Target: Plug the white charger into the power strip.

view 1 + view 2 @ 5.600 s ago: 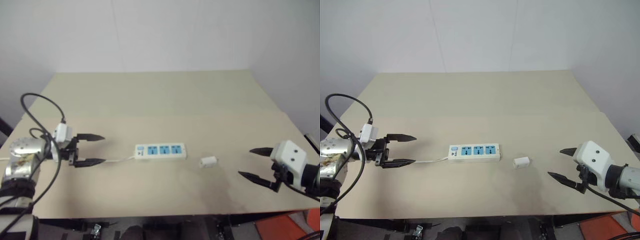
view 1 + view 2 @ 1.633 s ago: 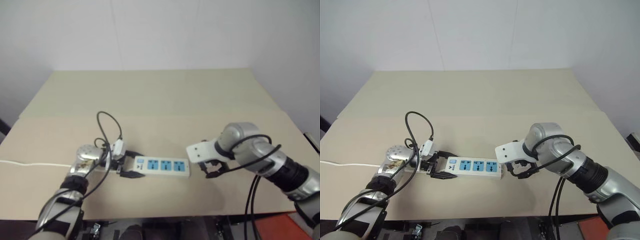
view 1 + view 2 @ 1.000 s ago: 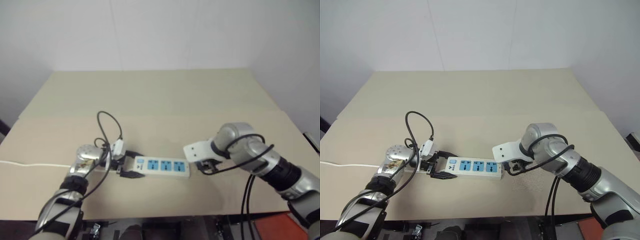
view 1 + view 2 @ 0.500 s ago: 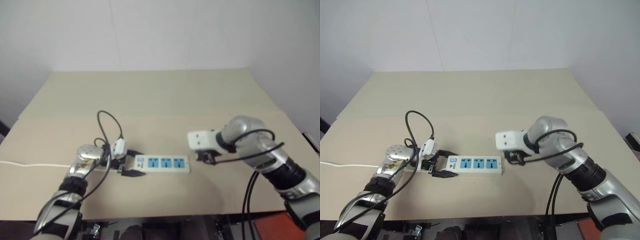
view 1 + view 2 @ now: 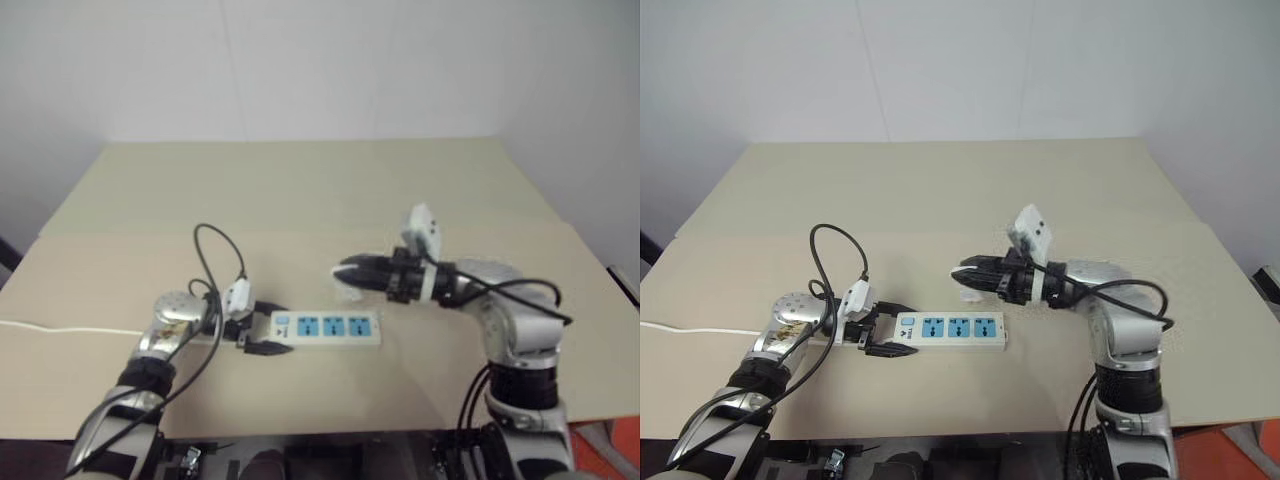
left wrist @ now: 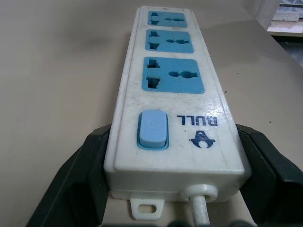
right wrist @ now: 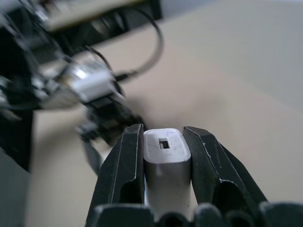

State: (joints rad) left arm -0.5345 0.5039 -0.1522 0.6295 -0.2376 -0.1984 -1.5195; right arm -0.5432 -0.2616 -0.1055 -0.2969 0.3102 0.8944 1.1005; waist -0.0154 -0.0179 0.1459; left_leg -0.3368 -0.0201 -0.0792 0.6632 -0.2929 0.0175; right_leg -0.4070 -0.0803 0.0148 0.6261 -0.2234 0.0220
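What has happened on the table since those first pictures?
The right gripper picked the white charger off the table and lifted it above the power strip. The left gripper came in and clamped the strip's switch end. The strip shifted only slightly; its sockets remain empty.

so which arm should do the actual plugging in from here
Right. The right gripper is shut on the white charger, raised over the power strip. The left gripper clamps the strip's switch end, steadying it.
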